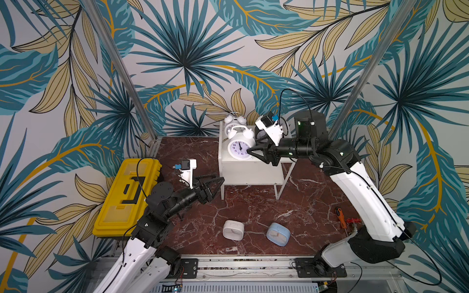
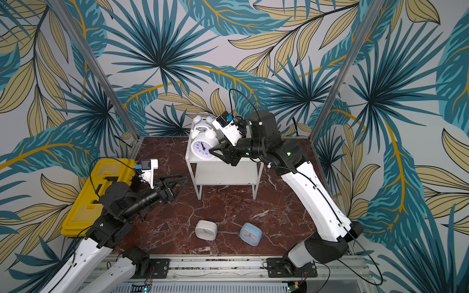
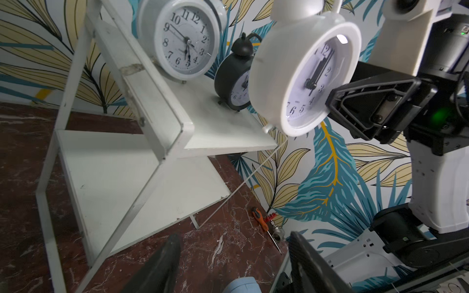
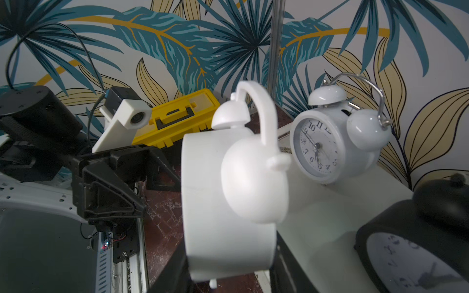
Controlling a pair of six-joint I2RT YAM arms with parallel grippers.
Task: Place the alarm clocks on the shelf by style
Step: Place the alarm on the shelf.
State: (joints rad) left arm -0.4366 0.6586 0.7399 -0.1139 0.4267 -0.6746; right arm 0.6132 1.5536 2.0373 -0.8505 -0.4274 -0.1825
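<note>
Dark red, white-veined marble-patterned counter (image 1: pixel 253 210) carries everything. Nearest, well in front of the shelf (image 1: pixel 253 172), lie the white rounded-square clock (image 1: pixel 233 229) and the light-blue rounded-square clock (image 1: pixel 278 234), both smooth matte plastic with their faces up. Beside the shelf's front leg hangs the left end effector (image 1: pixel 217 187), fingers spread and empty.

At the front edge of the shelf's top board the right end effector (image 1: pixel 253 151) pinches the large white twin-bell clock (image 1: pixel 239 147). It is matte plastic and tilted, with one peg foot at the very corner. Let go like this, it could tip off the board. Its hard round drum may also slip in the pinch. Pushed back carelessly, it could knock over the glossy small white twin-bell clock (image 1: pixel 234 121) with its wire handle, or the black twin-bell clock (image 3: pixel 233 86). Both stand behind it on thin feet.
</note>
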